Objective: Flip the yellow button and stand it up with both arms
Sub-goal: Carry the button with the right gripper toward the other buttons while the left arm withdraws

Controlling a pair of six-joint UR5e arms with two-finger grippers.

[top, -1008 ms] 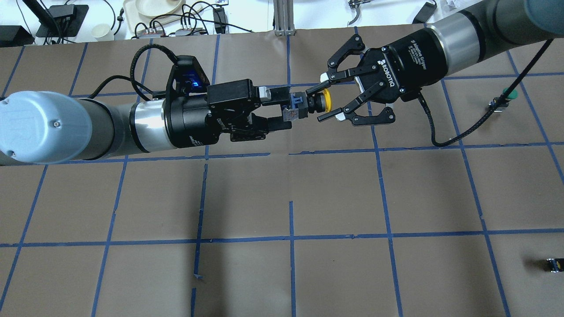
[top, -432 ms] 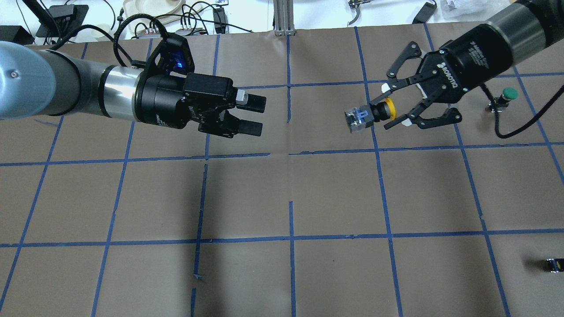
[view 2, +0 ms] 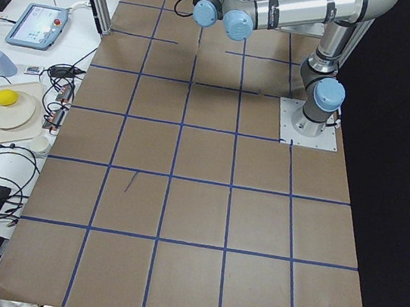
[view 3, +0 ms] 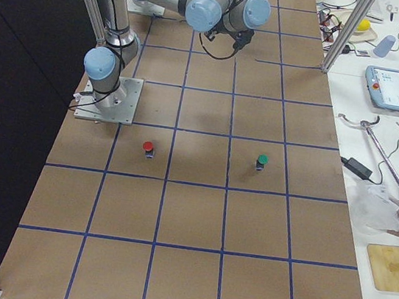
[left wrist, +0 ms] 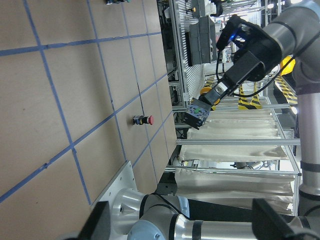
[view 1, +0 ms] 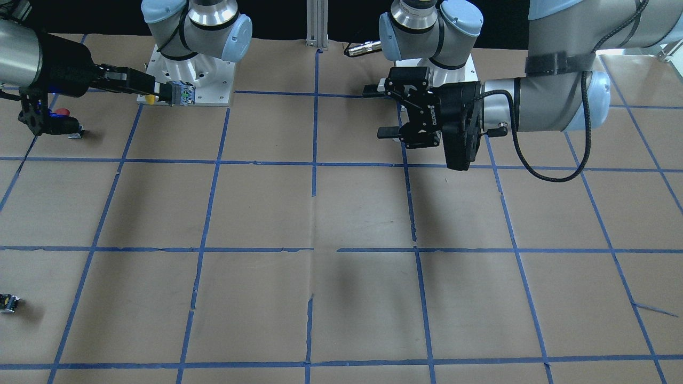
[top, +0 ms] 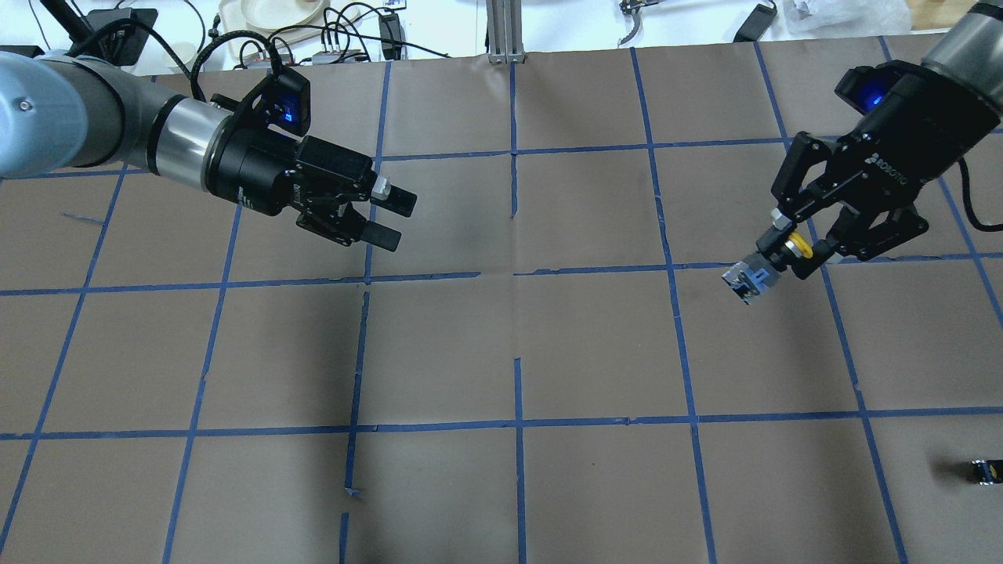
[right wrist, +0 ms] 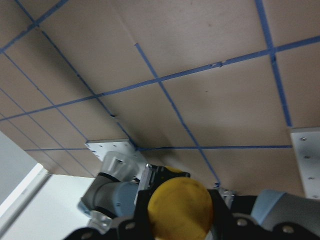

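My right gripper (top: 790, 252) is shut on the yellow button (top: 751, 280). It grips the button at the yellow cap, and the grey-black body points down and to the left, above the table. In the front view the right gripper (view 1: 155, 92) holds the button (view 1: 180, 94) level near its arm's base. The cap fills the bottom of the right wrist view (right wrist: 180, 210). The left wrist view shows the held button (left wrist: 197, 112) far off. My left gripper (top: 396, 219) is open and empty, well to the left; it also shows in the front view (view 1: 374, 111).
A red-capped button (view 1: 63, 113) stands on the table near the right gripper; it also shows in the right exterior view (view 3: 148, 147). A green-capped button (view 3: 261, 160) stands beside it. A tiny dark part (top: 986, 471) lies at the near right edge.
My left gripper let go of the button's body, opened and drew back to the left. My right gripper carried the button to the right and nearer, tilting its body downward.
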